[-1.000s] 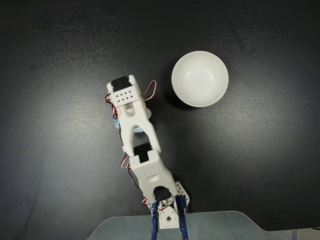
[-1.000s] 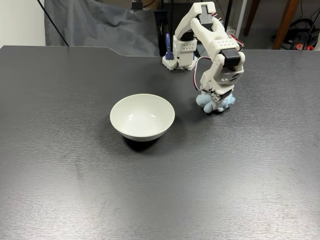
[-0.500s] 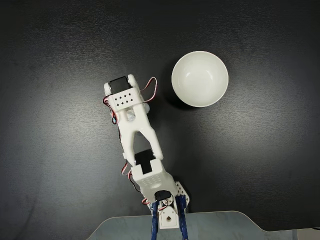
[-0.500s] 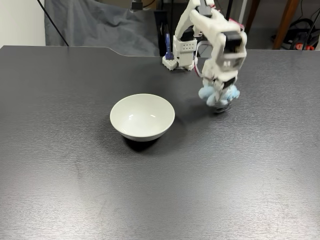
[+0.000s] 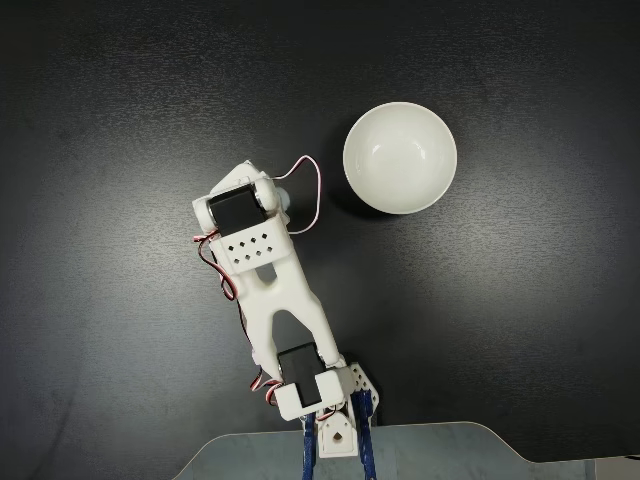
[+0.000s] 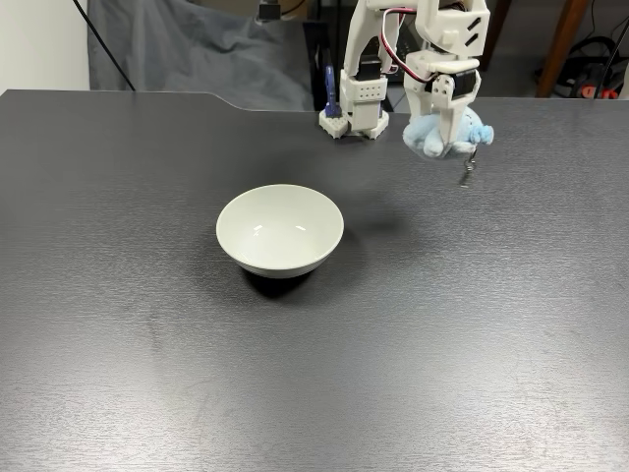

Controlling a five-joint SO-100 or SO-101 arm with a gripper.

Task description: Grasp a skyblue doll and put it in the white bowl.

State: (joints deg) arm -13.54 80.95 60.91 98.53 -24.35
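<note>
The skyblue doll [image 6: 421,134] hangs in the air well above the dark table, to the right of the white bowl [image 6: 280,246] in the side fixed view. My gripper [image 6: 448,138] is shut on it from above, and a short chain [image 6: 466,173] dangles below the doll. In the fixed view from above, my arm's wrist [image 5: 245,215] sits left of the white bowl [image 5: 400,158] and covers the doll. The bowl stands upright with nothing in it.
The arm's base [image 6: 354,110] is mounted at the table's far edge in the side fixed view, with a grey cloth [image 6: 187,49] behind it. The cloth shows beyond the table's edge at the bottom of the view from above.
The gripper has lifted the doll off the table, from resting on the surface to hanging high above it. The arm has folded back and upward. The bowl has not moved.
</note>
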